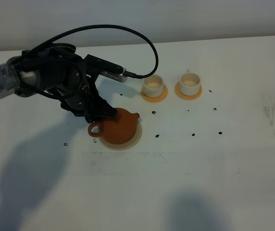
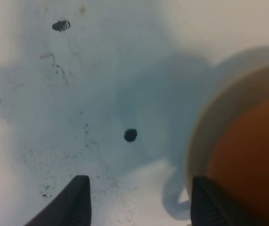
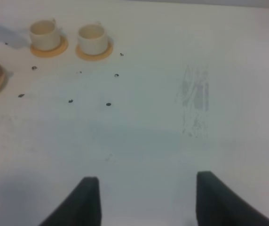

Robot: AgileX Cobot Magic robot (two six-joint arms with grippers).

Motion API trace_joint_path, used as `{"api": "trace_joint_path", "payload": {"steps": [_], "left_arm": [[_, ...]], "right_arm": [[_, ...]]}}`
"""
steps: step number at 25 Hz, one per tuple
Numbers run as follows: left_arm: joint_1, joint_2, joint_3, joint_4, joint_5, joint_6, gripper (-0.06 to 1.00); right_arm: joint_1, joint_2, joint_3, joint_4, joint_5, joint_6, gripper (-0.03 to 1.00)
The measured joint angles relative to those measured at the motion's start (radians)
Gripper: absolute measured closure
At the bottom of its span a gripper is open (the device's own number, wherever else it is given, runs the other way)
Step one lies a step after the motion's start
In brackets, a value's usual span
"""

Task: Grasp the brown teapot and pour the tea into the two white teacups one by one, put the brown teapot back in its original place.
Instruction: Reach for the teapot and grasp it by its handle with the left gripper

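Your left gripper (image 1: 106,114) hangs with its jaws spread, low at the back of the brown teapot (image 1: 121,126). The pot sits on the pale beige disc (image 1: 128,144), its loop handle (image 1: 94,129) on the arm's side and its spout aimed toward the two white teacups (image 1: 154,85).

In the left wrist view only bare table (image 2: 125,84) and a black mark (image 2: 130,135) lie between the fingers (image 2: 80,200). The pot is off beside one of them, too blurred to tell whether it touches.

The grasp looks not yet set, so slide across until the handle lies between the fingers. Close firmly and squarely, then lift straight up so the disc does not drag.

Your right gripper (image 3: 144,200) is parted and empty, well apart from the cups; leave it there.
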Motion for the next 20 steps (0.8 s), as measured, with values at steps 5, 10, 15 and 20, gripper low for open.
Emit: {"api": "trace_joint_path", "payload": {"steps": [5,10,15,20], "left_arm": [[0.005,-0.028,0.001,0.012,0.01,0.002,0.47],[0.017,-0.085,0.001,0.025,0.032,0.034,0.47],[0.018,-0.162,0.001,0.022,0.097,0.222,0.47],[0.036,-0.206,0.001,-0.065,0.16,0.487,0.47]], "right_arm": [[0.0,0.0,0.0,0.0,0.0,0.0,0.5],[0.0,0.0,0.0,0.0,0.0,0.0,0.5],[0.0,0.0,0.0,0.0,-0.001,0.0,0.5],[0.0,0.0,0.0,0.0,-0.001,0.0,0.5]]}}
